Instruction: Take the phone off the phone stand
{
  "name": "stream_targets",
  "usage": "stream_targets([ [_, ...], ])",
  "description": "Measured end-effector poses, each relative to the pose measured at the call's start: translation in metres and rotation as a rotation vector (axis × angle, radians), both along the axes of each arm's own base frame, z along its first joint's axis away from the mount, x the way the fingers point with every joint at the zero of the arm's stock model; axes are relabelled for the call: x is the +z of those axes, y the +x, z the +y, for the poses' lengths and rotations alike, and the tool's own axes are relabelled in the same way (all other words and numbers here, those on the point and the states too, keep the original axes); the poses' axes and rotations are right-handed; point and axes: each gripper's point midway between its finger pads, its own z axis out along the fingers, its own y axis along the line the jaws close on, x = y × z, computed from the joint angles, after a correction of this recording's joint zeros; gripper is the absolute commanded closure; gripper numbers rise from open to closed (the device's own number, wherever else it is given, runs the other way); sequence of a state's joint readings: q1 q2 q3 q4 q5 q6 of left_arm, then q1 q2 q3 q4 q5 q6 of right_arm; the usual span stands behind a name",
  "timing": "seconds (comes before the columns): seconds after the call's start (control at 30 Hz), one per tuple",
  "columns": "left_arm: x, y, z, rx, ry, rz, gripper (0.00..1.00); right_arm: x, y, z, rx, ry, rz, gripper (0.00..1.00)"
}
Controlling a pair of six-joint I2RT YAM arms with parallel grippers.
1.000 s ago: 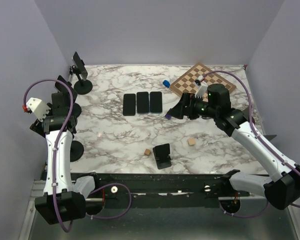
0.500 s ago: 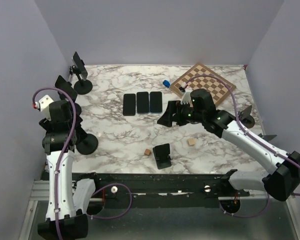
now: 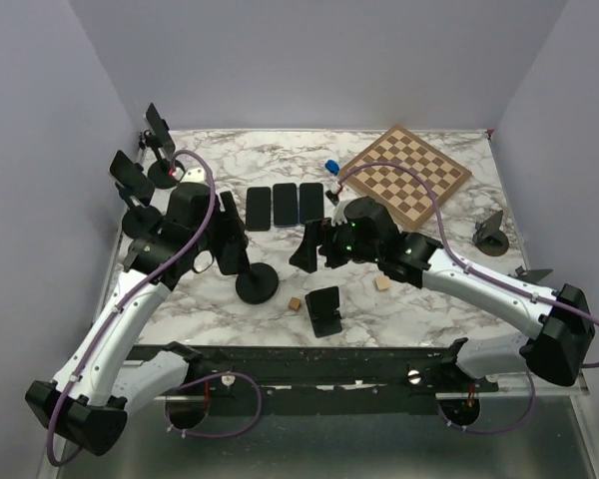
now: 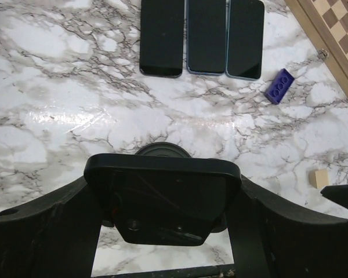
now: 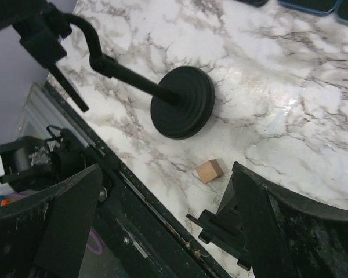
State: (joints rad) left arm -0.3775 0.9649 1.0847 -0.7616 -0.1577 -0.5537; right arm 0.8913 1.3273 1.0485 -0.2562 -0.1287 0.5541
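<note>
Gripping the phone (image 4: pixel 162 200) by its two opposite edges, the left jaws stand wide, one finger pressed against each side of the dark slab. The phone sits in the cradle of the phone stand (image 5: pixel 182 103), near the front middle of the tabletop (image 3: pixel 240 160). In the left wrist view the stand's round black base shows just beyond the phone. In the right wrist view its stem slants up from the base to the left arm's fingers; whether the base rests flat on the marble cannot be told. The right jaws are spread fully apart with nothing between them, hanging just right of the stand and facing it. A small wooden cube (image 5: pixel 210 170) shows on the marble in the gap between them. A low black holder (image 3: pixel 324 310) sits beside that cube near the front edge, and a second wooden cube (image 3: pixel 382 283) lies further right. Three spare phones (image 3: pixel 285 205) lie flat, side by side, behind the stand, with a purple-blue brick (image 4: pixel 278 86) near the end of the rightmost one. A chessboard (image 3: pixel 405 176) fills the far right corner. A loaded stand (image 3: pixel 160 140) is at the far left corner, and a second loaded stand (image 3: pixel 130 178) is just in front of it.
</note>
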Motion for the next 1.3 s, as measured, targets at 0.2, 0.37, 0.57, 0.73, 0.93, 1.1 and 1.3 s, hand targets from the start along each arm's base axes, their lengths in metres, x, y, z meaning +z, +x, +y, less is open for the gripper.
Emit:
stream_targets([
  [0.2,-0.002,0.002,-0.024,-0.046,0.009,0.008,0.33,0.017,0.017,-0.02,-0.165,0.008,-0.045,0.0],
  [0.37,-0.002,0.008,-0.031,-0.059,0.005,-0.002,0.01,0.026,0.024,-0.035,-0.27,0.022,-0.061,0.0],
  [0.57,0.008,0.008,-0.044,-0.103,-0.051,-0.03,0.01,0.018,0.026,-0.035,-0.301,0.011,-0.03,0.0],
  [0.73,0.026,0.0,-0.047,-0.141,-0.086,-0.088,0.01,0.009,0.026,-0.029,-0.304,-0.028,0.014,0.0],
  [0.93,0.051,-0.012,-0.041,-0.171,-0.1,-0.182,0.01,0.031,0.001,0.017,-0.231,-0.046,-0.028,0.0],
  [1.1,0.062,-0.021,-0.018,-0.114,-0.057,-0.233,0.01,0.042,-0.018,0.066,-0.127,-0.092,-0.12,0.0],
  [1.3,0.111,-0.064,0.034,0.022,-0.083,-0.462,0.05,0.028,-0.023,0.079,0.056,-0.227,-0.282,0.0],
])
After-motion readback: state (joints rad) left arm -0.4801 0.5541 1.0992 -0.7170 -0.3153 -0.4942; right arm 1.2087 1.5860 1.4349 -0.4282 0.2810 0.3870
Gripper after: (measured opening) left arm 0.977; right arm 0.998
